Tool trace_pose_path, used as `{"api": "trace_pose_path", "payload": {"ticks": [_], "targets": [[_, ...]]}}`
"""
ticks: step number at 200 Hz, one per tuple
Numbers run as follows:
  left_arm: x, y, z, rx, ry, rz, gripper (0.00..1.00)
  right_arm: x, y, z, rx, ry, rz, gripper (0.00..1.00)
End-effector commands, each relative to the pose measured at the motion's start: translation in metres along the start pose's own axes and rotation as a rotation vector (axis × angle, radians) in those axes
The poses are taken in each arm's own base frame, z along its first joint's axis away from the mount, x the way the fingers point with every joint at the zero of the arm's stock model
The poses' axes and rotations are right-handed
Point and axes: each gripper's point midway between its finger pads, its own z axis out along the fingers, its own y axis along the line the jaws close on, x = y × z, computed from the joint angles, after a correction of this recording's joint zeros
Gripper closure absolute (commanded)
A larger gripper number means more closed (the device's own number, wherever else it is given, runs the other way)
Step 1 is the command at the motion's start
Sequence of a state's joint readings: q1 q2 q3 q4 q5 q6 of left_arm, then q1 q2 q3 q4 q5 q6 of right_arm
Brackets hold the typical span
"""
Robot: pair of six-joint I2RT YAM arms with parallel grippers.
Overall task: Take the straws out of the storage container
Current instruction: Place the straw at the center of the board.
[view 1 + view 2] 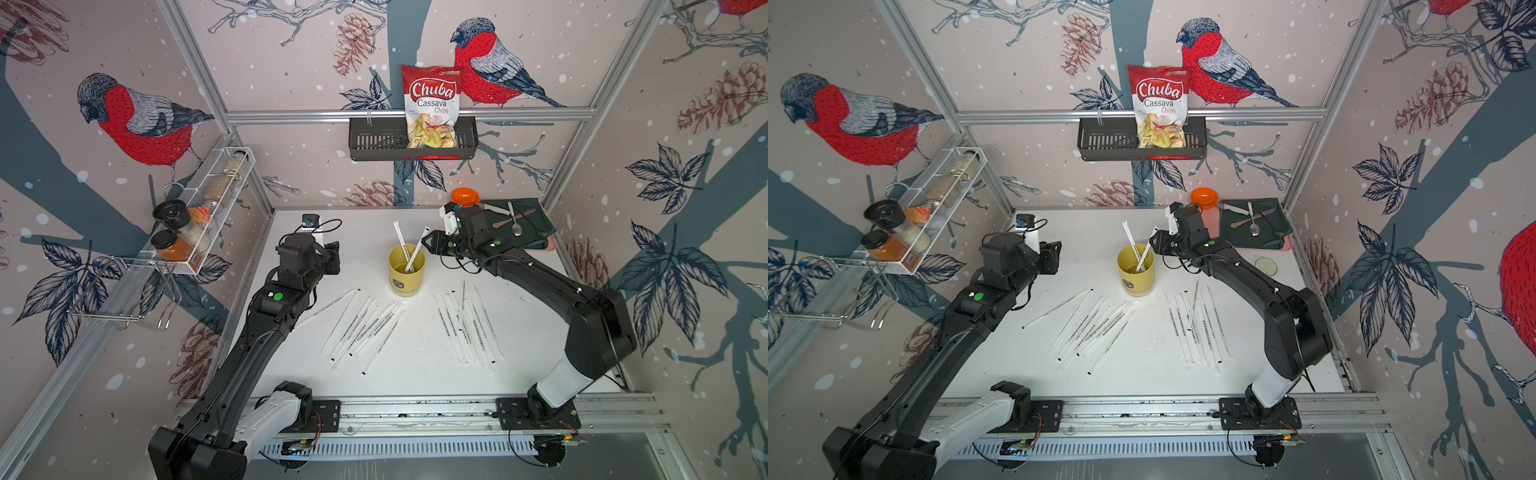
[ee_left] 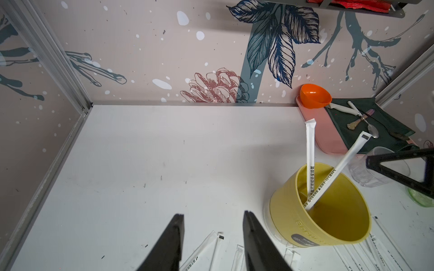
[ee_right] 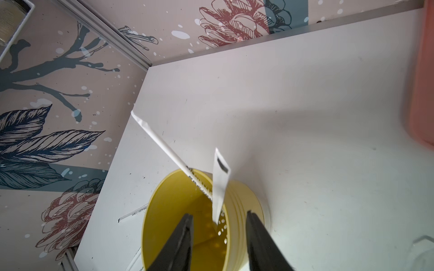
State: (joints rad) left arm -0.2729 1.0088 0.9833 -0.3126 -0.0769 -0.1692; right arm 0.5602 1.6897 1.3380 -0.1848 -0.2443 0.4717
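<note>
The storage container, a pale yellow cup [image 1: 406,272] with a dark label, stands upright mid-table. Two wrapped straws [image 1: 409,253] lean in it, crossing, their tops above the rim. Several more straws lie flat in front of it, in a left fan [image 1: 361,328] and a right fan [image 1: 463,328]. My left gripper [image 1: 333,257] hovers left of the cup. In the left wrist view it [image 2: 212,214] is open and holds nothing, with table straws beneath it. My right gripper [image 3: 219,213] is open just above the cup's rim [image 3: 234,187]. The black-tipped straw [image 3: 220,183] stands just ahead of its jaws, not gripped.
A pink tray [image 1: 550,245] with a dark green cloth and cutlery [image 1: 515,222] fills the back right corner, with an orange bowl [image 1: 465,196] beside it. A clear glass [image 2: 375,173] and a small green dish [image 1: 1265,266] sit right of the cup. A spice rack [image 1: 199,216] hangs on the left wall.
</note>
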Motion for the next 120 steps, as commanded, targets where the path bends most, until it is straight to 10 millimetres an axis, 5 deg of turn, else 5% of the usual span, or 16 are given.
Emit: {"api": "trace_pose_path", "payload": {"ticks": [1,61,120], "targets": [[-0.012,-0.003,0.0,0.035,-0.05,-0.009,0.55,-0.007,0.011,0.012,-0.039,-0.001,-0.025,0.58],[-0.008,0.002,0.005,0.057,-0.031,-0.04,0.55,-0.006,0.007,0.029,-0.033,0.013,-0.021,0.64],[-0.009,0.002,0.007,0.094,-0.03,-0.064,0.55,-0.012,0.014,0.014,-0.043,-0.01,-0.052,0.8]]}}
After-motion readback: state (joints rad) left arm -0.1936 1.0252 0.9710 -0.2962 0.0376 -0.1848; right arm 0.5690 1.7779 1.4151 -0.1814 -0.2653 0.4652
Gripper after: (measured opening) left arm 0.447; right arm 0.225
